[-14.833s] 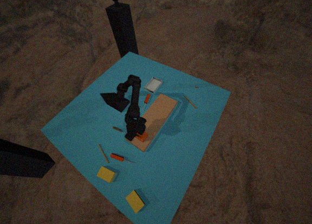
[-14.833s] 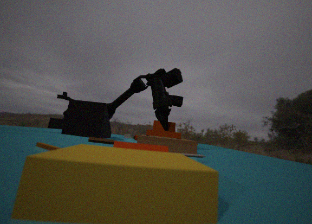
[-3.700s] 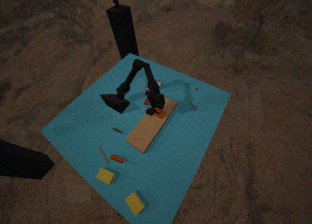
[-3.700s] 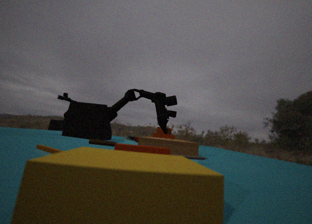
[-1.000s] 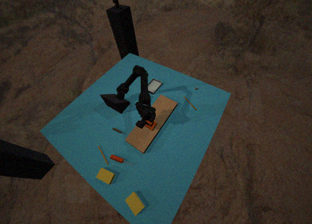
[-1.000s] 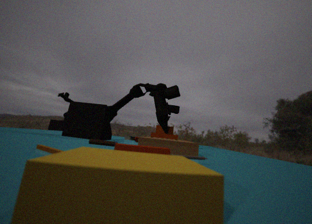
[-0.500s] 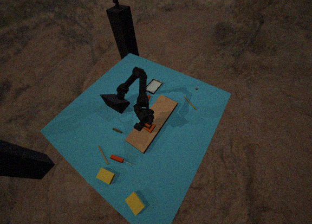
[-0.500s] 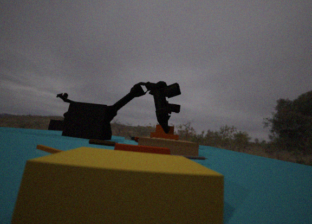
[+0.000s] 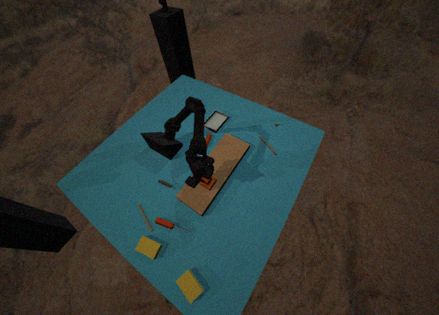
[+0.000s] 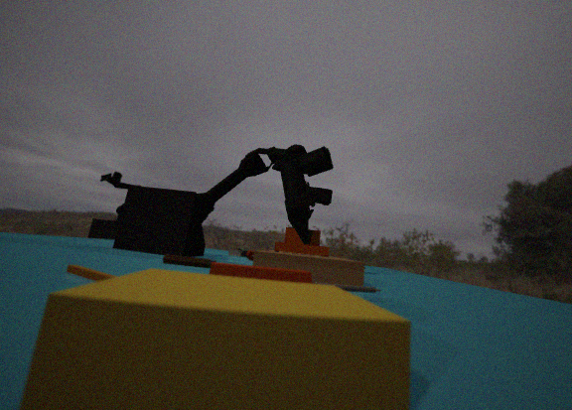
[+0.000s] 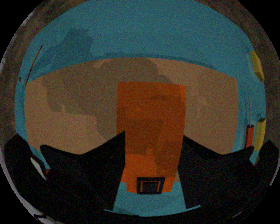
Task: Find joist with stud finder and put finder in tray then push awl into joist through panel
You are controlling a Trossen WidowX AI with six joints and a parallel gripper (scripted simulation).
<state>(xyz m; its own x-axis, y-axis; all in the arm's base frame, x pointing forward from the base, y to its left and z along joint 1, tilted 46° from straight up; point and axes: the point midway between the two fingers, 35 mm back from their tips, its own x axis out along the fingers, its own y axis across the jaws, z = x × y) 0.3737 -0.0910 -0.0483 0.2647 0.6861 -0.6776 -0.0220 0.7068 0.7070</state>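
While gripping the orange stud finder [image 9: 208, 183] [image 10: 302, 246] [image 11: 151, 120] between the closed-in fingers of the black gripper [image 9: 203, 175] [image 10: 305, 236] [image 11: 151, 135], reaches down over the wooden floor panel [image 9: 234, 143] [image 10: 318, 266] [image 11: 216, 100]. Holds the finder with its broad base down on the panel's top, nearer one short end than the other. Has the pale, dark-rimmed tray [image 9: 216, 120] [image 11: 38, 167] off beyond the panel's far end, with no finder inside. Has a red-handled tool with a thin metal shaft [image 9: 165, 223] [image 10: 260, 272] [image 11: 250, 137] lying on the blue table top [image 9: 244, 249] [image 10: 477, 319] [image 11: 156, 27], apart from the panel and near a yellow block [image 9: 149, 247] [image 10: 223, 348] [image 11: 261, 134]. Shows another red handle [image 9: 208, 139] [image 10: 248, 253] beside the panel, partly hidden by the arm. Cannot tell which of the two is the awl. Has a short brown piece [image 9: 165, 183] [image 10: 189, 261] lying on the panel's other side, apart from both panel and red-handled tool.
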